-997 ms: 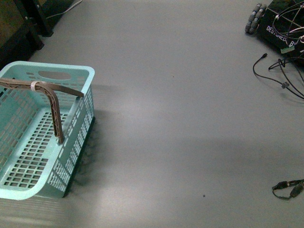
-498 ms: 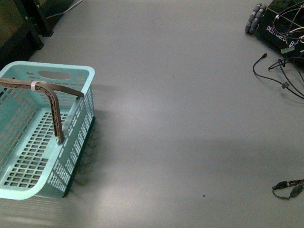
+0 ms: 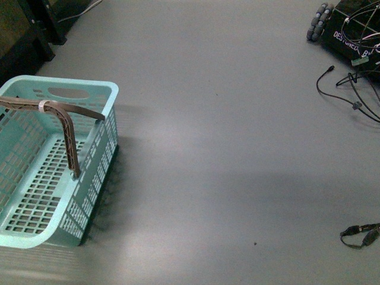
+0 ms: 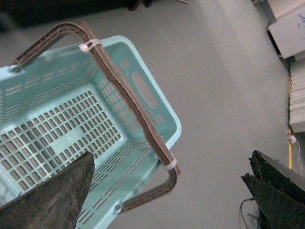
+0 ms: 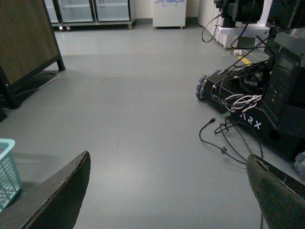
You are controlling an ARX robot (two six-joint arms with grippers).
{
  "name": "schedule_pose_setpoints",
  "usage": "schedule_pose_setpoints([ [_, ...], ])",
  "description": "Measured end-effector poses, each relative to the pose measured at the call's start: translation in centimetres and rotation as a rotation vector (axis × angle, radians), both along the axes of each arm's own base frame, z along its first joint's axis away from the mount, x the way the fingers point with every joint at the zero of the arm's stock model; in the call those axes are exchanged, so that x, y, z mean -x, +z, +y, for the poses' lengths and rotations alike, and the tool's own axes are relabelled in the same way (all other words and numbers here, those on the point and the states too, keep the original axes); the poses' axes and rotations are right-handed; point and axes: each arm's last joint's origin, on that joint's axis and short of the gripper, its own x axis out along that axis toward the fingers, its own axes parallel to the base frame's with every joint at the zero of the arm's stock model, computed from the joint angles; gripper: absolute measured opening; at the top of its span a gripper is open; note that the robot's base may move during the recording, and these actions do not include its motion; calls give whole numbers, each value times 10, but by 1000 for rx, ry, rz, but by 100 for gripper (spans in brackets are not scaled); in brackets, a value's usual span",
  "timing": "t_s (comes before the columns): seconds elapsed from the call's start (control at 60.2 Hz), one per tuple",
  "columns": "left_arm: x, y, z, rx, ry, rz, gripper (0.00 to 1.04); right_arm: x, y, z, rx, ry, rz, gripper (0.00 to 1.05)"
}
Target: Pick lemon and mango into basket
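The teal basket (image 3: 98, 89) stands on the grey floor at the left of the front view, empty inside, its two brown handles (image 3: 66, 127) tied together upright. The left wrist view looks down into the basket (image 4: 157, 102) past the handles (image 4: 128, 100). My left gripper (image 4: 174, 191) hangs open above the basket's corner, with nothing between its fingers. My right gripper (image 5: 171, 191) is open over bare floor, and the basket's edge (image 5: 7, 171) shows at one side. The lemon and the mango are out of view. Neither arm shows in the front view.
A black robot base with wheels (image 3: 350, 29) and loose cables (image 3: 350, 101) sits at the far right. A small strap (image 3: 359, 234) lies on the floor near right. Dark furniture (image 3: 27, 35) stands at the far left. The same robot base with cables (image 5: 257, 109) shows in the right wrist view.
The front view has shifted very slightly. Nothing else has visibly moved.
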Motion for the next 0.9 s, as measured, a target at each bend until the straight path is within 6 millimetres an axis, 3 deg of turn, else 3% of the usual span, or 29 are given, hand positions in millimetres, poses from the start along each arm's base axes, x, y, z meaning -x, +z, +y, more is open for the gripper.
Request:
schedule_pose_setpoints([
  [0.149, -51, -40, 5, 129, 21, 104, 98, 0, 0, 0, 0, 0, 0, 96],
  [0.299, -87, -76, 0, 215, 59, 197, 98, 0, 0, 0, 0, 0, 0, 96],
  [0.598, -148, -96, 5, 302, 138, 171, 98, 0, 0, 0, 0, 0, 0, 96],
  [0.897, -182, -110, 11, 313, 172, 180, 98, 0, 0, 0, 0, 0, 0, 96],
])
